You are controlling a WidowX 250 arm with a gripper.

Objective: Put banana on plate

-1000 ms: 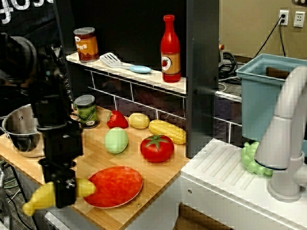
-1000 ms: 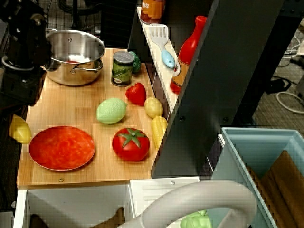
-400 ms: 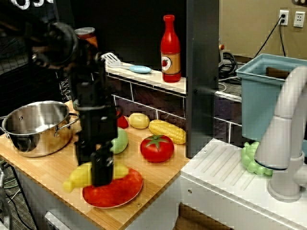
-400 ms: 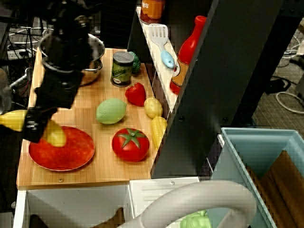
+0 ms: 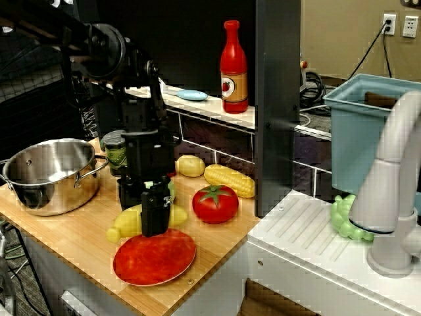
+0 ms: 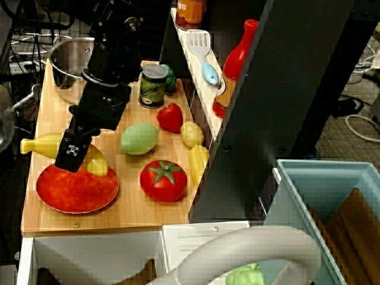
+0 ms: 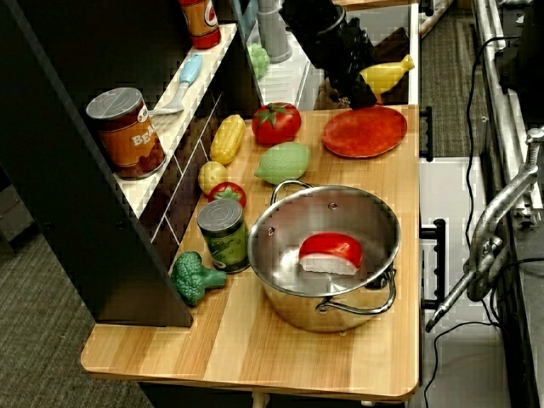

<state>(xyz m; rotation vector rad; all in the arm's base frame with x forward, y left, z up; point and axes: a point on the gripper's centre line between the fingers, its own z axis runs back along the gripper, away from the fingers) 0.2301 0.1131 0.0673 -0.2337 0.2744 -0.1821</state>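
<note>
My gripper [image 5: 155,227] is shut on the yellow banana [image 5: 128,224], gripping it near its middle. The banana lies crosswise in the fingers, just above the back edge of the red-orange plate [image 5: 156,258]. In the overhead view the banana [image 6: 43,144] sticks out to the left of the gripper [image 6: 70,161], and its other end hangs over the plate [image 6: 77,190]. The side view shows the banana [image 7: 387,75] raised above the plate [image 7: 364,132], with the gripper [image 7: 360,93] partly hiding it. The plate has nothing lying on it.
A steel pot [image 7: 280,280] holding a red and white toy stands at the counter's left. A tomato [image 5: 215,203], a green round toy [image 6: 139,138], a corn cob [image 5: 229,180] and a green can [image 6: 153,85] sit behind and beside the plate. A dark shelf post [image 5: 276,105] rises to the right.
The arm has carried the banana from beyond the counter's front-left edge inward, across the plate to its back edge. The grip stayed shut throughout.
</note>
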